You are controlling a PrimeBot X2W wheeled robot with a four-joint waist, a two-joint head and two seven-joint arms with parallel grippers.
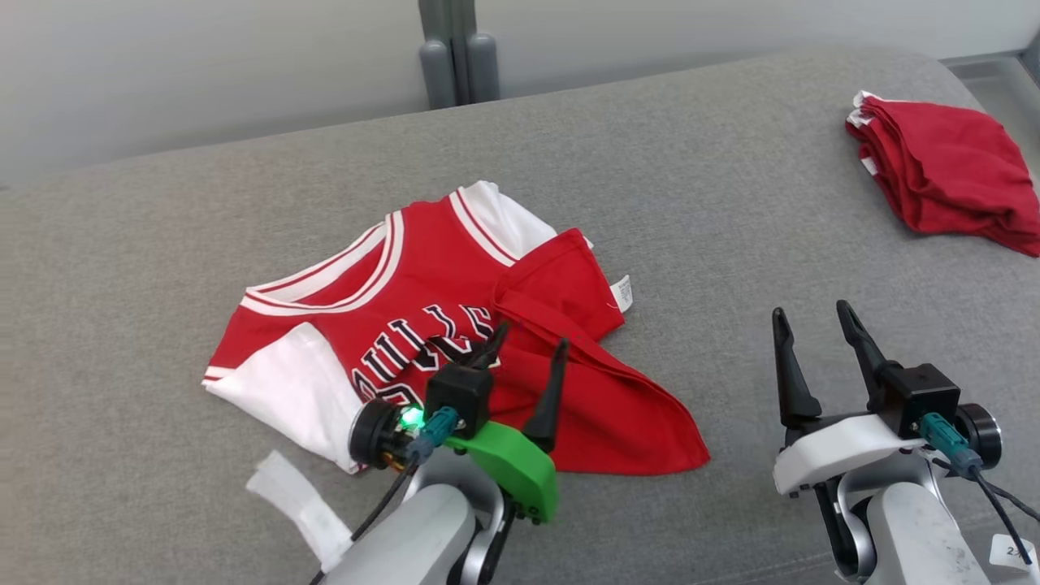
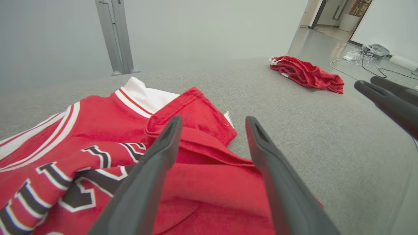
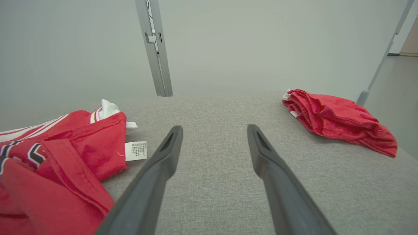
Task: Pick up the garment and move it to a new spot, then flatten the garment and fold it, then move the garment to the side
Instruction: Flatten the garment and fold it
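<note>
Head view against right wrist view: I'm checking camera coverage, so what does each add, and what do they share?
Head view adds the open left pincer over the jersey, and a white strip. Right wrist view adds a slanted metal post at its right. Both share the jersey, the folded red garment, the grey surface and the open right pincer.

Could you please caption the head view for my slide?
Left gripper open over a partly folded red jersey; right gripper open beside it; another red garment far right.
</note>
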